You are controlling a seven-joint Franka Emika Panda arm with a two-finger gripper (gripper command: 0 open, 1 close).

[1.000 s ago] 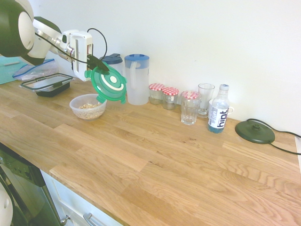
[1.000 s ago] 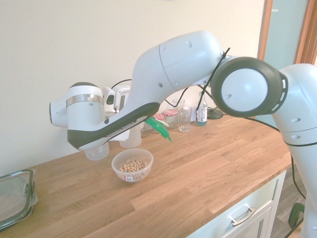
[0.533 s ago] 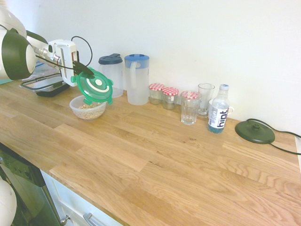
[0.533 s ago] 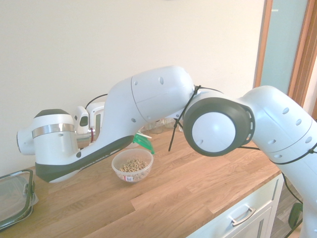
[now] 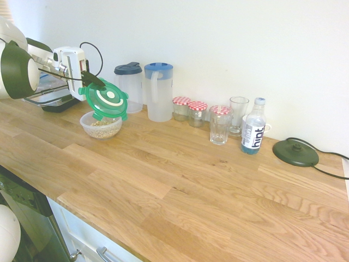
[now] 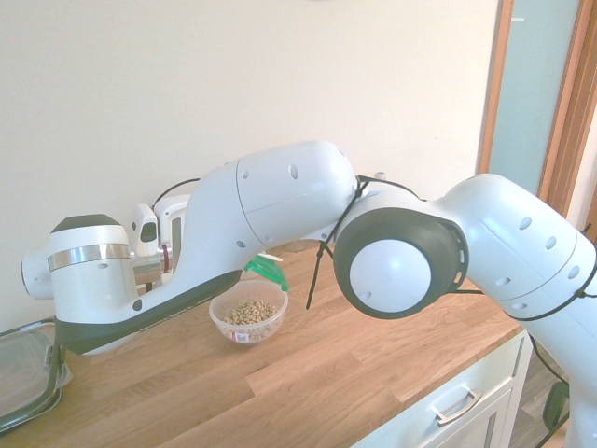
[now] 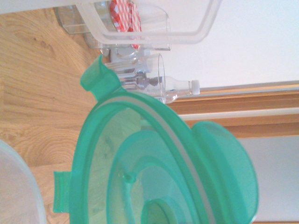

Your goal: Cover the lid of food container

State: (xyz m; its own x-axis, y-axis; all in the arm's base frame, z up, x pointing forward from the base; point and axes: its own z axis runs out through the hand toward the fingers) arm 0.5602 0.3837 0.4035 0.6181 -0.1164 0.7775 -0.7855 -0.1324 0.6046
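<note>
1. The white arm enters the first exterior view from the left edge and reaches roughly level over the far-left part of the wooden tabletop [image 5: 180, 185].
2. The hand [image 5: 87, 79] points nearly horizontal, tipped slightly downward, toward the right of that view.
3. The hand is pressed together on the rim of the lid [image 5: 106, 99], pinching it at its upper left edge.
4. The lid hangs in the air, tilted steeply, its top face with white ring markings turned toward the first exterior camera.
5. The lid's lower edge sits just above the far rim of the food container [image 5: 101, 124]; contact between the two cannot be determined.
6. The food container stands upright on the tabletop, uncovered, with pale cereal-like contents inside.
7. In the second exterior view, the arm's forearm and elbow fill the foreground; only a small green part of the lid [image 6: 266, 272] shows above the food container [image 6: 248, 317].
8. In the wrist view, the lid [image 7: 154, 177] fills most of the picture, seen from its underside.
9. Two clear jugs [image 5: 158, 91] stand just right of the lid, near the wall.
10. Red-checked jars [image 5: 190, 111], drinking glasses [image 5: 220, 124] and a water bottle [image 5: 253, 126] stand farther right, well apart from the hand.
</note>
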